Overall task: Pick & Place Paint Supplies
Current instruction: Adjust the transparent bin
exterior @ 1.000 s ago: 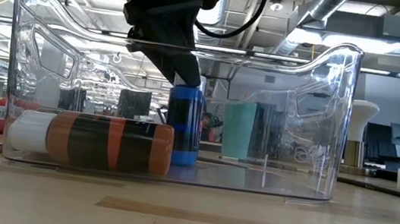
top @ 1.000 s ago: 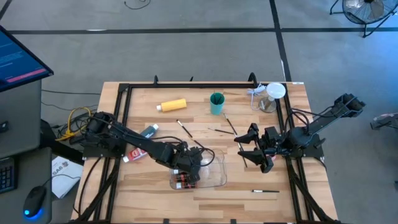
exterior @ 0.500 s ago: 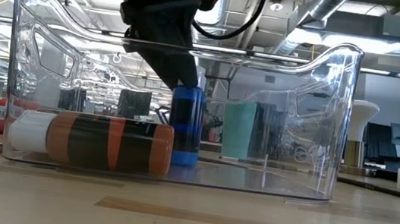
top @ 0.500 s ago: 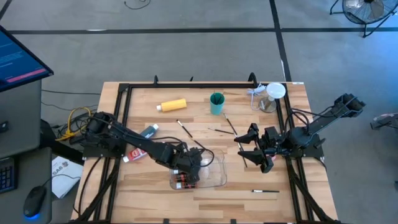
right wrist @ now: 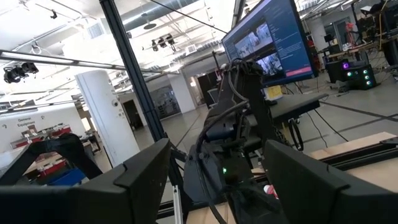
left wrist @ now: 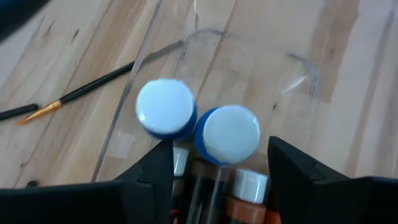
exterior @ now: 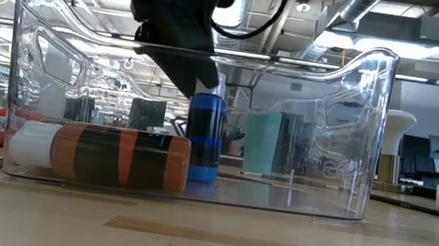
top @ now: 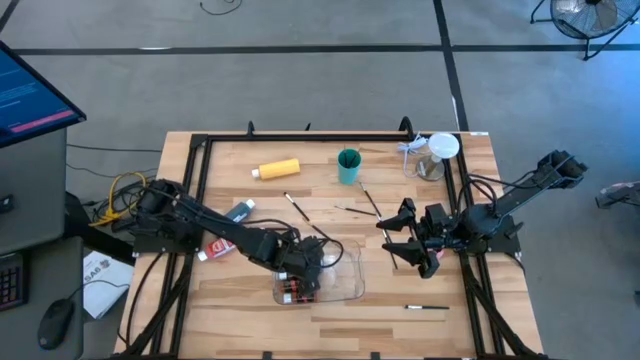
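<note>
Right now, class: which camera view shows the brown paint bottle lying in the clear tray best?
The low view: the brown paint bottle lies side-on, fully visible. The high view shows a small speck; the left wrist view only caps and part of the bodies; the right wrist view nothing.

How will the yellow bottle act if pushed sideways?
The yellow bottle lies on its side on bare table, so it would likely roll. Round and smooth-looking, so perhaps slippery. The cap end looks narrower, so it may curve as it rolls.

1. Two blue tubes with white caps stand upright side by side in the tray.
2. One clear plastic tray.
3. At least two small brown bottles lie in the tray; the exact count cannot be told.
4. One yellow bottle.
5. One teal cup.
6. One red tube.
7. One dark teal tube.
8. About six brushes lie on the desk.
</note>
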Controlling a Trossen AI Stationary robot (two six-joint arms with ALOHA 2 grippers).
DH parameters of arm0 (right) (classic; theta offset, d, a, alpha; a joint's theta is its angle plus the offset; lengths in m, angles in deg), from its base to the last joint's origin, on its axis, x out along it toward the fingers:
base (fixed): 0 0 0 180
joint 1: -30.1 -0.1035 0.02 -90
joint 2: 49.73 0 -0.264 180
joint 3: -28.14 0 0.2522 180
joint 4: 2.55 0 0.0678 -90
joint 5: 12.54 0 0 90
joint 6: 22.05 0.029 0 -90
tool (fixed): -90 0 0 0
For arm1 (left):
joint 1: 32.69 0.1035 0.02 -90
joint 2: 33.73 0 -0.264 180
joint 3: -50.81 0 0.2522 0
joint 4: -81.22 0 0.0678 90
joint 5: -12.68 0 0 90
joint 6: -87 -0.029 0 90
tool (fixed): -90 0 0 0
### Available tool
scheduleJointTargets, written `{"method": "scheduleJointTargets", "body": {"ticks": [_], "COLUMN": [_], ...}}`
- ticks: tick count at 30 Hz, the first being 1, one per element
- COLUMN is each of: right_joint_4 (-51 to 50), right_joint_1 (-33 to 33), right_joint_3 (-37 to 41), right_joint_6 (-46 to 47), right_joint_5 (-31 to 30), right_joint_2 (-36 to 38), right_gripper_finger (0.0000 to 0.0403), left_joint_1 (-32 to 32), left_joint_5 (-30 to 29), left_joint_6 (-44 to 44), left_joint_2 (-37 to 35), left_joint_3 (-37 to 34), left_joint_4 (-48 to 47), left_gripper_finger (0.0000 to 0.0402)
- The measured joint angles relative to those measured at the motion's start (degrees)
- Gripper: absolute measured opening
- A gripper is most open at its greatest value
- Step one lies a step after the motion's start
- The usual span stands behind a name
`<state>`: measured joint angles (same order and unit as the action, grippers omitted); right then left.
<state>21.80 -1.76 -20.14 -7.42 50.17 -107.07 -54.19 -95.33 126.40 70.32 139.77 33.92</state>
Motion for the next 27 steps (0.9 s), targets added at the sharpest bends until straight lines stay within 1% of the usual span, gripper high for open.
{"method": "scheduleJointTargets", "body": {"ticks": [12,16,20,23,27], "right_joint_4": [-0.2,-0.17,-0.11,0.0,0.01], "right_joint_1": [0.0,0.0,0.38,1.73,3.9], "right_joint_3": [0.02,0.02,0.02,0.02,0.02], "right_joint_6": [0.46,0.73,2.35,5.38,10.74], "right_joint_5": [0.0,0.0,0.02,0.15,0.17], "right_joint_2": [-0.01,-0.02,-0.02,0.0,0.0], "right_gripper_finger": [0.0255,0.0255,0.0255,0.0255,0.0255], "left_joint_1": [-0.77,-0.98,-0.53,0.41,1.7], "left_joint_5": [-1.18,-4.3,-8.66,-10.48,-11.74], "left_joint_6": [-0.04,0.02,-0.15,-0.1,0.28], "left_joint_2": [-6.96,-9.41,-11.51,-12.11,-12.25], "left_joint_3": [0.0,0.0,0.0,0.01,0.0], "left_joint_4": [-1.09,-0.95,0.78,2.76,7.72], "left_gripper_finger": [0.0159,0.0159,0.0159,0.0159,0.0159]}}
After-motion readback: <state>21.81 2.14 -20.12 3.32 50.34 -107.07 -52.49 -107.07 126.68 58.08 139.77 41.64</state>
